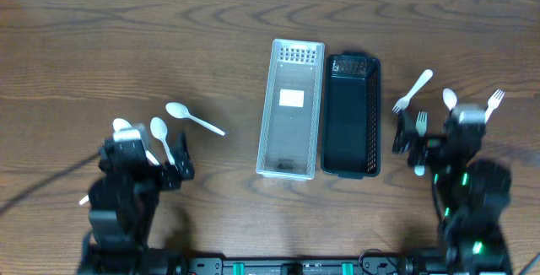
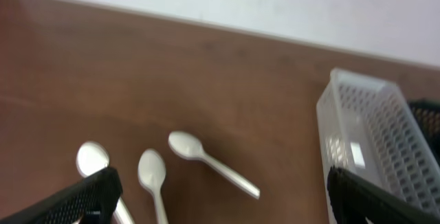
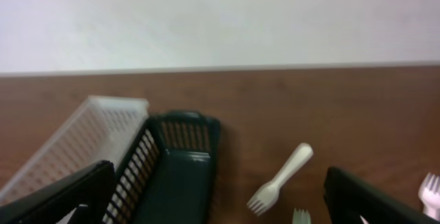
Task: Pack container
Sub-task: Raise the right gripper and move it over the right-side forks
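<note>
A clear white basket [image 1: 291, 110] and a black basket [image 1: 350, 115] stand side by side in the middle of the table, both empty. Three white spoons [image 1: 194, 119] [image 1: 162, 138] [image 1: 125, 127] lie to the left. White forks [image 1: 412, 92] [image 1: 420, 127] [image 1: 494, 102] lie to the right. My left gripper [image 1: 143, 161] is open and empty over the near spoons [image 2: 151, 172]; its own view [image 2: 227, 210] shows both fingers wide apart. My right gripper [image 1: 443, 144] is open and empty beside the forks [image 3: 282, 179], with the black basket [image 3: 175, 176] to its left.
The clear basket [image 2: 364, 141] is at the right of the left wrist view and at the left of the right wrist view [image 3: 103, 124]. One more white utensil [image 1: 450, 99] lies among the forks. The wooden table ends at a pale wall behind.
</note>
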